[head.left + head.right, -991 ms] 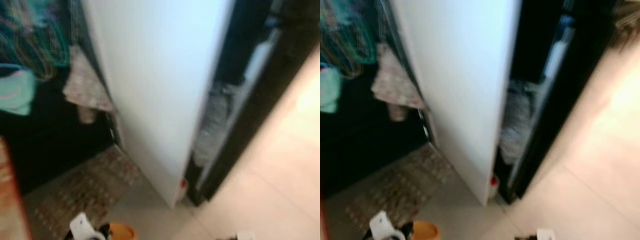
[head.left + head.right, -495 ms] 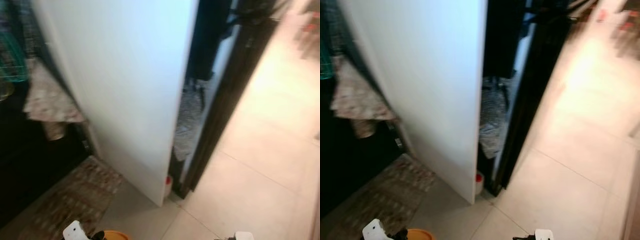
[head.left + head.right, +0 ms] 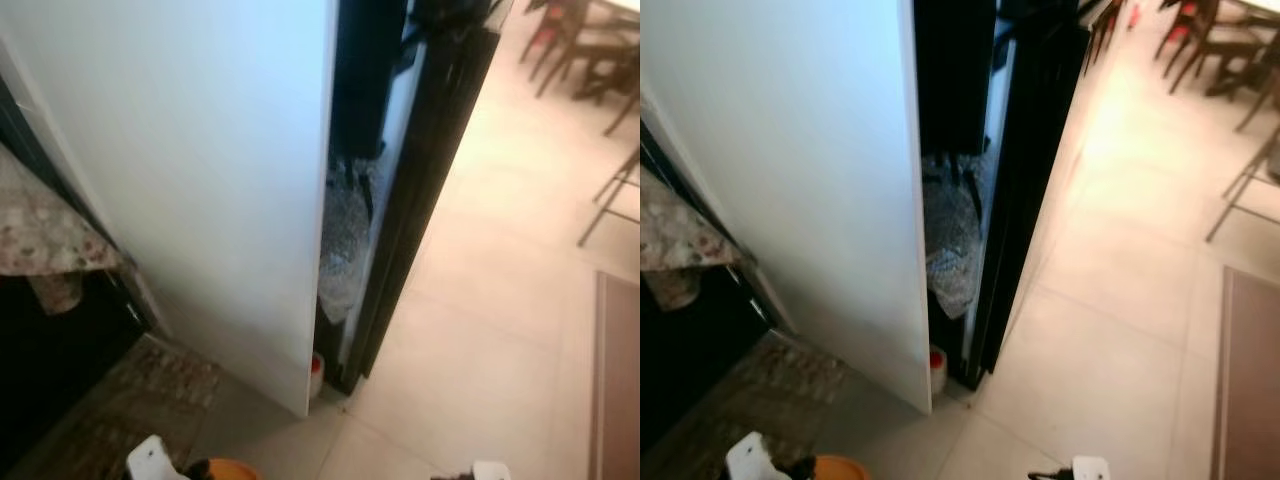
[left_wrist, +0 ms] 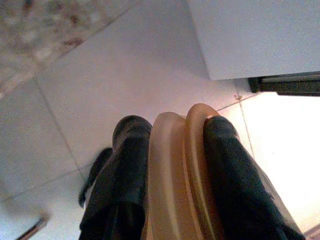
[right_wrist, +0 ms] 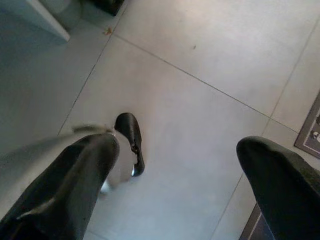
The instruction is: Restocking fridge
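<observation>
Two fingers of the left tool [image 4: 172, 165] clamp an orange object [image 4: 177, 175].

One white door [image 3: 200, 180] stands ajar here, with one dark frame beside it. One crinkly clear bag [image 3: 343, 245] sits in the gap, and one small red-capped bottle [image 3: 316, 375] at its foot. One patterned mat [image 3: 110, 400], one patterned cloth [image 3: 45, 240]. Two grippers: the left gripper [image 4: 172, 145] clamps one orange object [image 4: 180, 180], the right gripper [image 5: 180, 165] gapes, fingers [image 5: 75, 175] spread.

A white door [image 3: 200, 180] stands ajar, a crumpled plastic bag [image 3: 343, 240] inside; pale floor tiles [image 3: 490, 330] stretch right.
</observation>
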Motion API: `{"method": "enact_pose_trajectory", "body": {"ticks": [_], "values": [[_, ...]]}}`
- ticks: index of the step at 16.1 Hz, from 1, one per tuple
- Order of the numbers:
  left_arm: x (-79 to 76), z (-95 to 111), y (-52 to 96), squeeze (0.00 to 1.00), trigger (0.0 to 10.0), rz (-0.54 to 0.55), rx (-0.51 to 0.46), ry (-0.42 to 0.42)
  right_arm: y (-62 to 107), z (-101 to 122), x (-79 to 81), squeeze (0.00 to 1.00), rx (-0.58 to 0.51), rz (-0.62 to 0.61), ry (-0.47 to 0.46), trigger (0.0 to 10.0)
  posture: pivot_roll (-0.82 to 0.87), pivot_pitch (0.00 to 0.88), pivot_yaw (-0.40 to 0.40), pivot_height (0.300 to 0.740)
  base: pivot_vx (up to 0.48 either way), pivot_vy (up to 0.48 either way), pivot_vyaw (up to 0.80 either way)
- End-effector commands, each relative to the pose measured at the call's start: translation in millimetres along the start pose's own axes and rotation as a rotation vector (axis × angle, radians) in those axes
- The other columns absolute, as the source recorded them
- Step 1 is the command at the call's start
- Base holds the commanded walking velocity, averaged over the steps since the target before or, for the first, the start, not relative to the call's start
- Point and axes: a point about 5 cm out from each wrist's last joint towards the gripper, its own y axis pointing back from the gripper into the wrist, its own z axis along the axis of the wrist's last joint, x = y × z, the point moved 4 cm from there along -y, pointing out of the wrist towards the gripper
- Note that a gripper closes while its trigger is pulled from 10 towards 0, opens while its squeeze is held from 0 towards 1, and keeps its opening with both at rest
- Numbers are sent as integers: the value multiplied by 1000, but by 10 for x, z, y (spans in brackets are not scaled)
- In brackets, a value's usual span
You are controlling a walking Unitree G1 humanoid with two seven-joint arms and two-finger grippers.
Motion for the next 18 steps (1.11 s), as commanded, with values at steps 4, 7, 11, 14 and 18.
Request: {"method": "enact_pose_trajectory", "body": {"ticks": [4,7,11,14,18], "values": [[92,-74,16,0,10000,28,29,-25,8,-63,35,0,12,9,-7,10000,-65,0,16,740,0,0,-591],[105,-81,19,0,10000,33,29,-25,7,-55,43,0,9,15,2,10000,-64,0,17,740,0,0,0],[100,-89,19,0,10000,33,33,-29,8,-55,38,0,9,14,0,10000,-61,0,12,740,0,0,0],[104,-91,19,0,10000,35,33,-34,7,-53,34,0,11,15,17,10000,-61,0,10,740,0,0,0],[110,-94,20,0,10000,38,33,-34,9,-53,36,0,8,17,5,10000,-62,0,10,740,0,0,0]]}}
